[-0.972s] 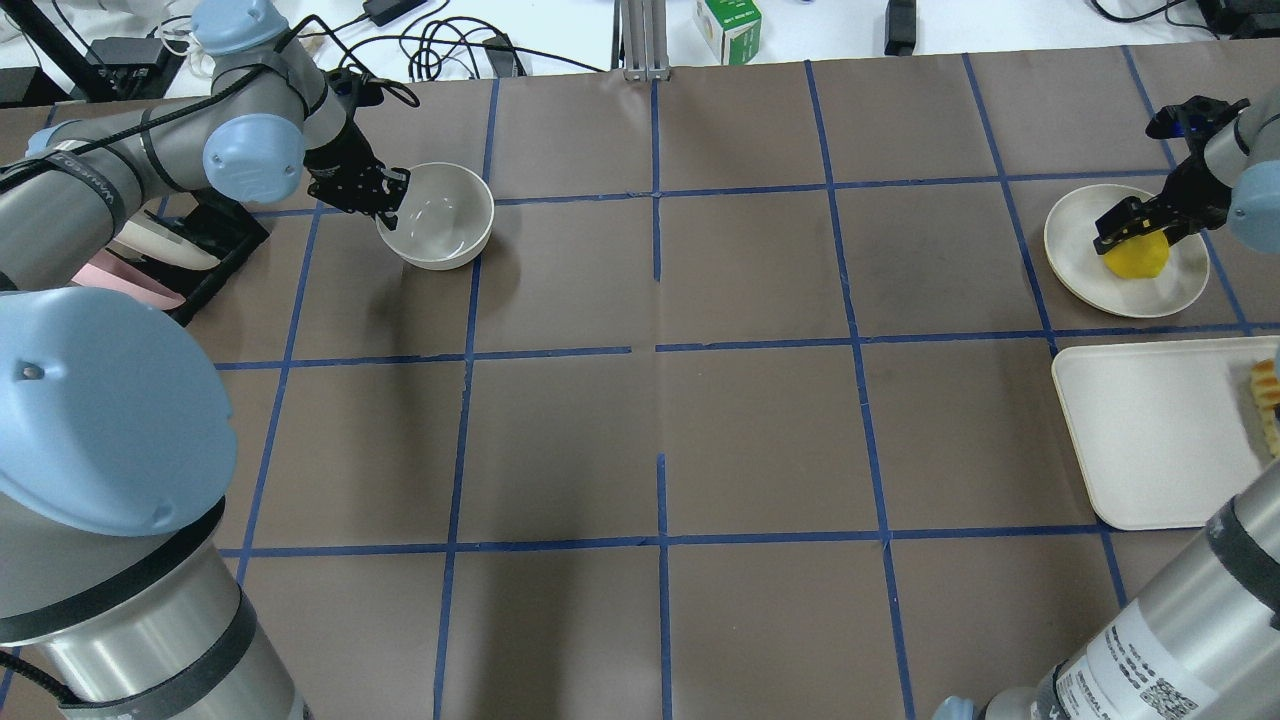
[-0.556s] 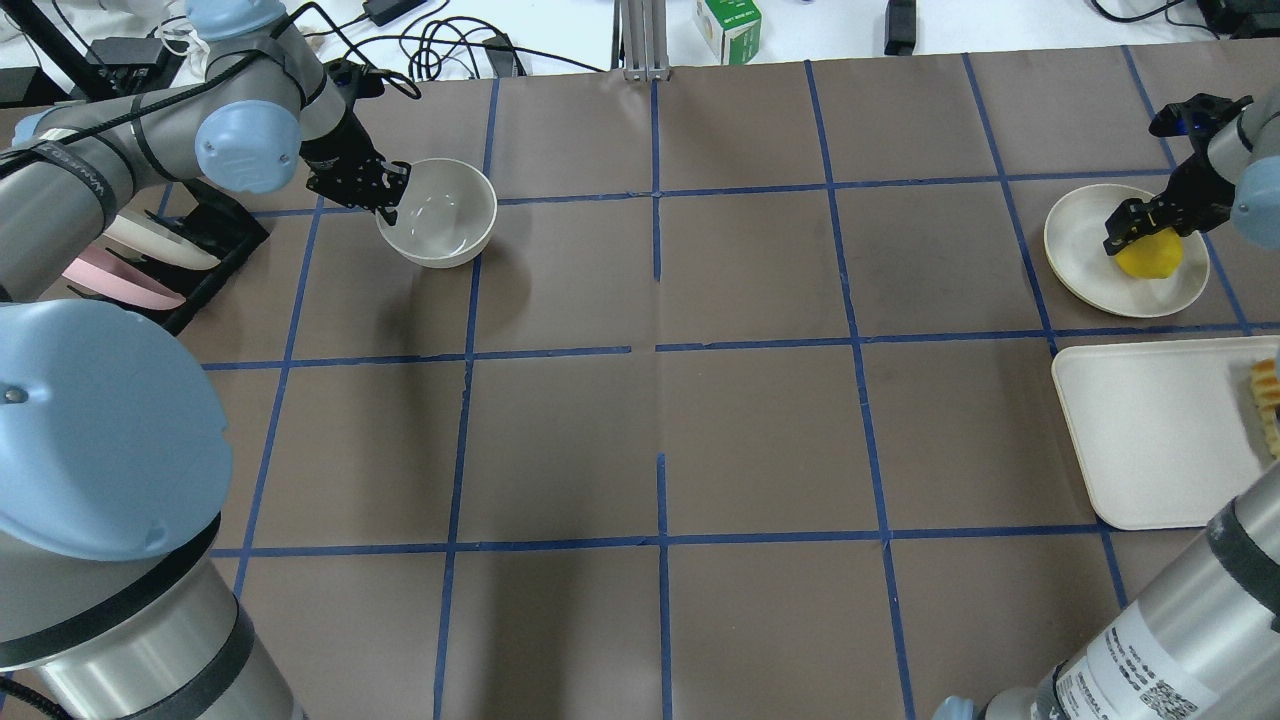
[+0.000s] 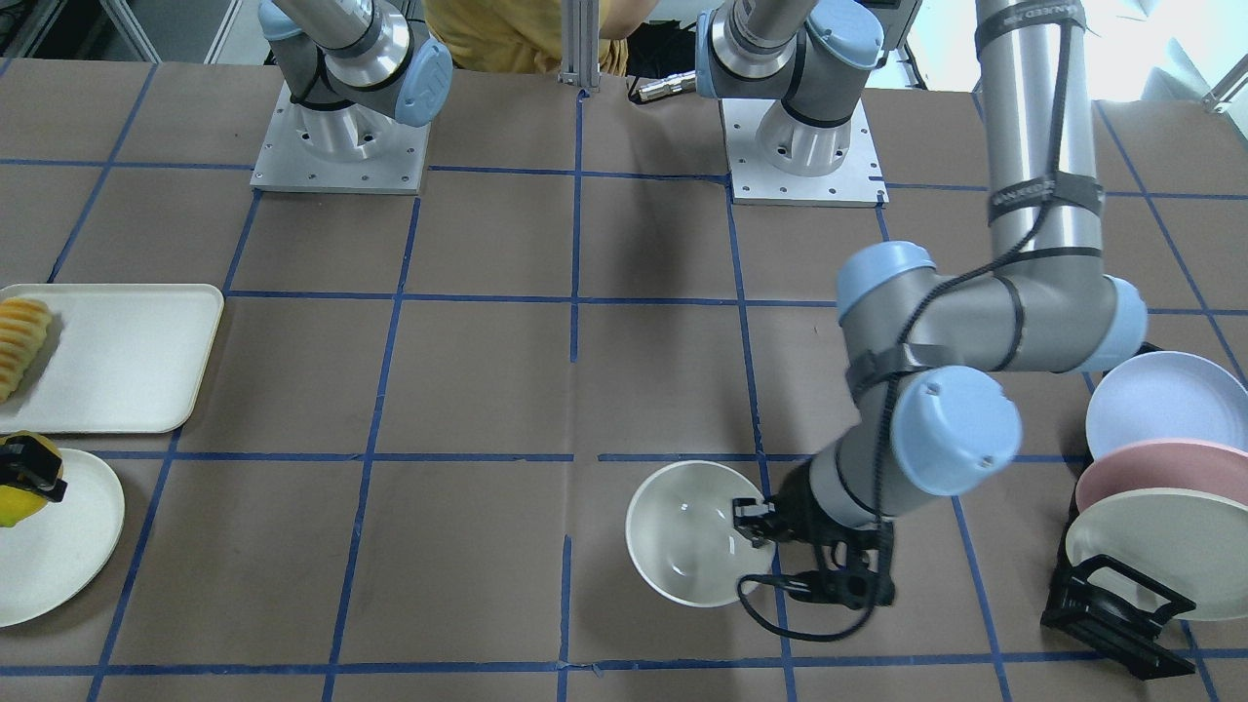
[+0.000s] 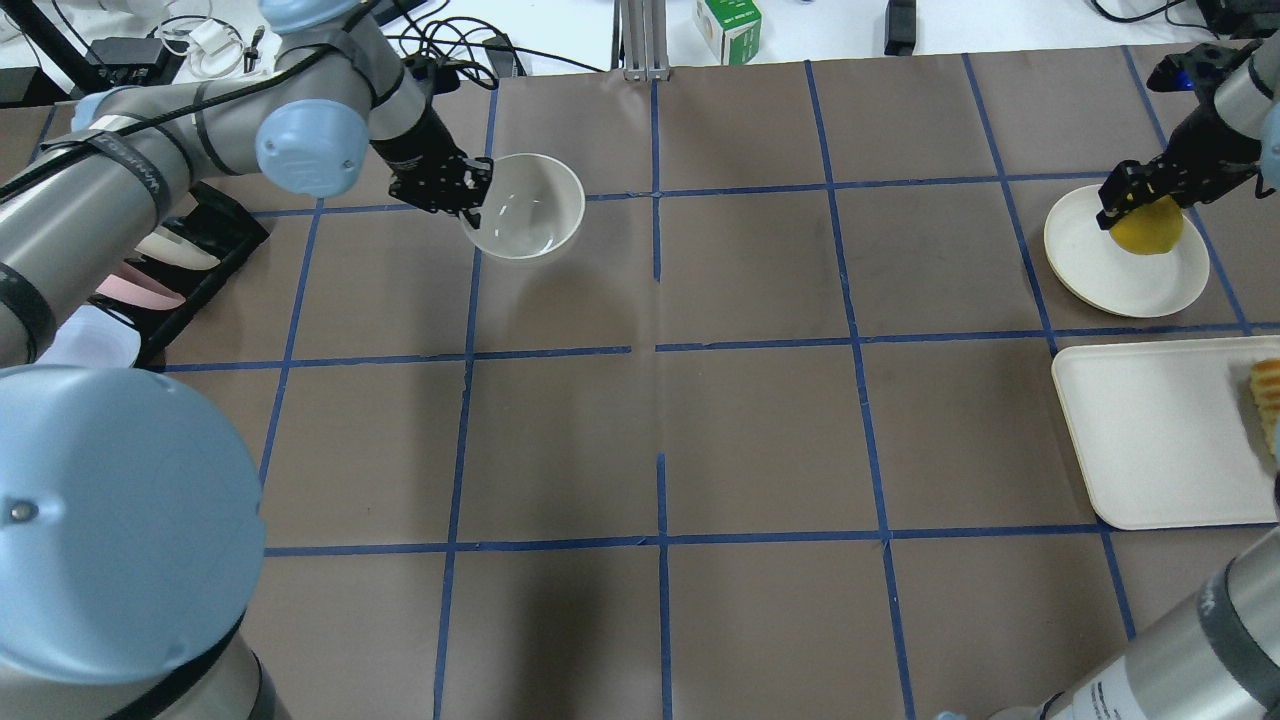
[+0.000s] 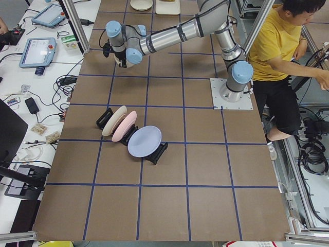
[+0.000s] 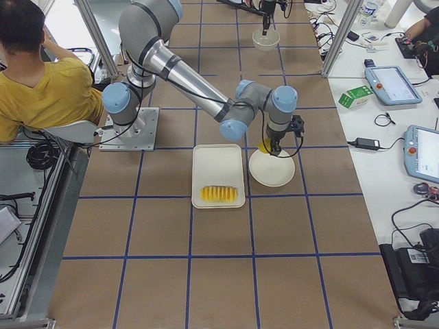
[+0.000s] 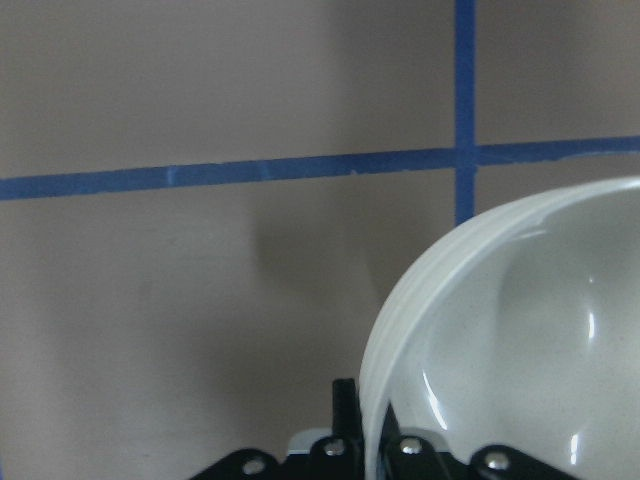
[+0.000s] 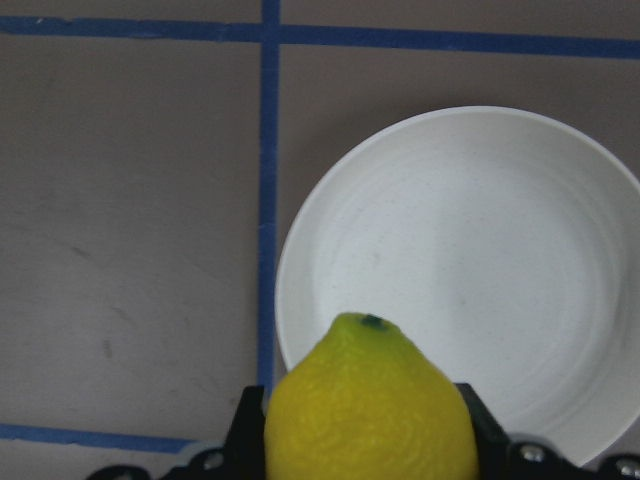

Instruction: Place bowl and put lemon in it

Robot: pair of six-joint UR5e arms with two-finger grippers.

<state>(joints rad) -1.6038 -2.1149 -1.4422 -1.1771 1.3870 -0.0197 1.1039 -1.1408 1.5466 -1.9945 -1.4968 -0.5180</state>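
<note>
The off-white bowl (image 4: 528,205) hangs a little above the table at the far left-centre. My left gripper (image 4: 470,198) is shut on its left rim. It also shows in the front view (image 3: 687,531) and fills the lower right of the left wrist view (image 7: 530,340). The yellow lemon (image 4: 1150,230) is between the fingers of my right gripper (image 4: 1135,205), which is shut on it, lifted over the flat off-white plate (image 4: 1120,270). In the right wrist view the lemon (image 8: 370,410) sits low with the plate (image 8: 460,250) beneath it.
A white rectangular tray (image 4: 1150,440) with a ridged, bread-like piece of food lies at the right, near the plate. A black rack with standing plates (image 3: 1150,487) is at the far left end of the table. Cables and a green box (image 4: 728,28) lie beyond the far edge.
My left gripper has carried the bowl to the right, toward the table's middle. My right gripper has lifted the lemon off the plate and moved it slightly farther away.
</note>
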